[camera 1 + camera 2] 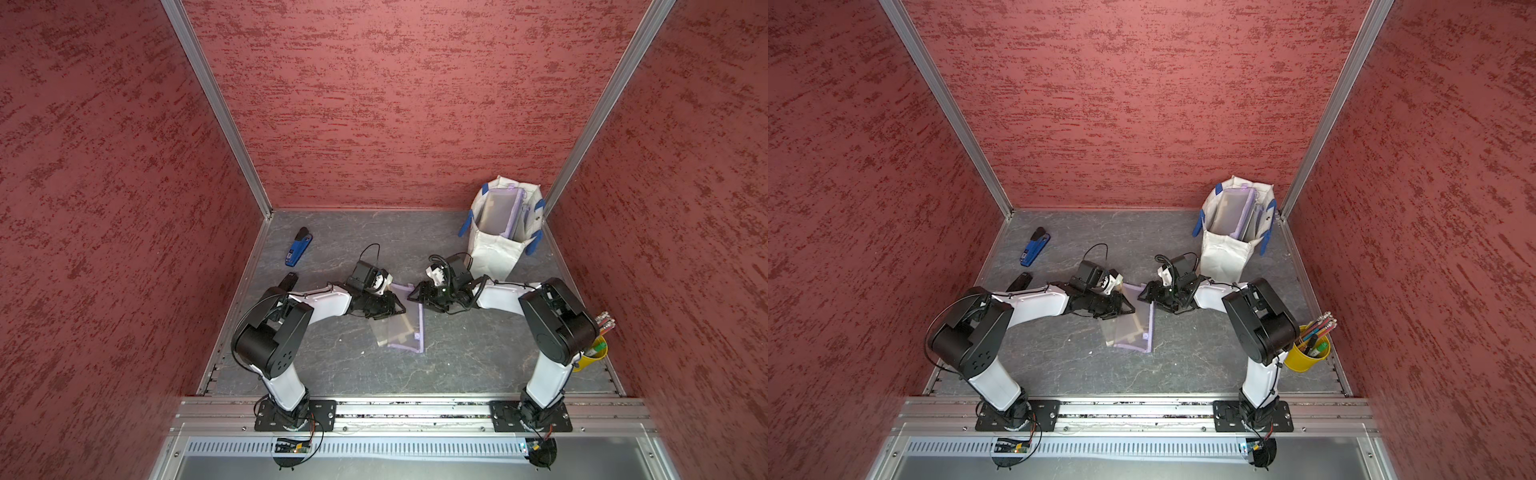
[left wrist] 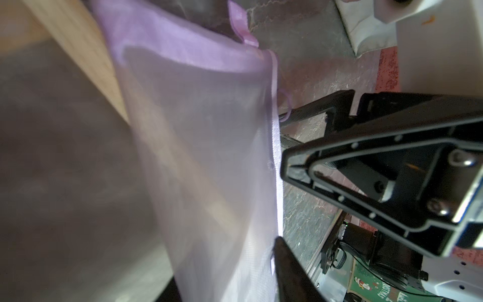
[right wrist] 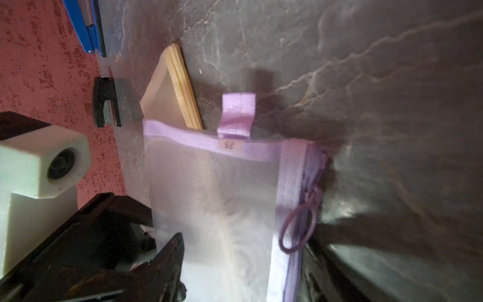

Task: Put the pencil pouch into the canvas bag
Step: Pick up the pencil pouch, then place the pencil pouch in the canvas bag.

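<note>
Lilac mesh pencil pouch: not yet bagged, on the surface between left gripper, part open, whether closing impossible to tell, and right gripper, jaws spread at its zip edge; canvas bag, holding similar pouches, stands beyond the right gripper.

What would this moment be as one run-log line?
phase: pencil pouch pickup | pouch: on table, outside canvas bag | left claw: at pouch, part open, whether closing unclear | right claw: at pouch, grip unclear
</note>
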### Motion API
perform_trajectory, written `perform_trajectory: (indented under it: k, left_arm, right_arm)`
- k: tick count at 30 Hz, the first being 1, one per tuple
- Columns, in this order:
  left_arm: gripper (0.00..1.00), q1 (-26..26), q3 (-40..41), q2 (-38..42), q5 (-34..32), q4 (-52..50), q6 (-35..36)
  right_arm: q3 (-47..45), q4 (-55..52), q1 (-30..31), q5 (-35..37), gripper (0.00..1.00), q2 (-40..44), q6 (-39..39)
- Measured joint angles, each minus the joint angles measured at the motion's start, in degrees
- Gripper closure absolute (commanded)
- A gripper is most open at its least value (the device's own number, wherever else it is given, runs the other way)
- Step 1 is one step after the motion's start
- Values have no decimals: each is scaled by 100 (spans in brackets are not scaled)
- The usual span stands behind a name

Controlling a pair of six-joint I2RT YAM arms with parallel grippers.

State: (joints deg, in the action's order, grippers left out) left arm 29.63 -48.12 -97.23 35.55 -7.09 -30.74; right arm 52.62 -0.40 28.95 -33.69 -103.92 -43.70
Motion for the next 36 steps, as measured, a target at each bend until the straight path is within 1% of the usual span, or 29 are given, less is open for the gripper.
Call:
perform_trajectory:
  k: [2,3,6,8,12,18,22,28,33,36]
  left_arm:
    - [93,13,0,28,-4,114,-114]
    - [100,11,-4,59,-22,131,-131]
    - [100,-48,-22,286,-50,140,-203]
    - [100,-164,-26,564,9,157,-238]
    - [100,-560,-149,1185,264,181,-310]
    - [100,-1285,-817,1908,977,177,-310]
    - [100,-1637,-1220,2177,1532,352,-393]
    - [100,-1703,-1561,2232,2164,695,-597]
    - [100,-1600,-1565,2205,2391,1141,-951]
    - [100,-1493,-1565,2140,2452,1478,-1161]
  right_arm:
    - [-315,393,-2,-59,36,197,-129]
    - [-492,581,-2,-85,36,323,-201]
    - [-894,1099,-57,-184,34,793,-378]
    - [-933,1311,-105,-262,30,1073,-407]
    - [-883,1473,-249,-444,26,1556,-372]
    - [-647,1812,-437,-750,24,2208,-376]
    - [-212,2260,-474,-1005,23,2282,-437]
    - [219,2900,-474,-1399,22,2229,-656]
    - [295,3510,-446,-1639,23,1950,-933]
    - [295,3679,-374,-1727,25,1742,-1067]
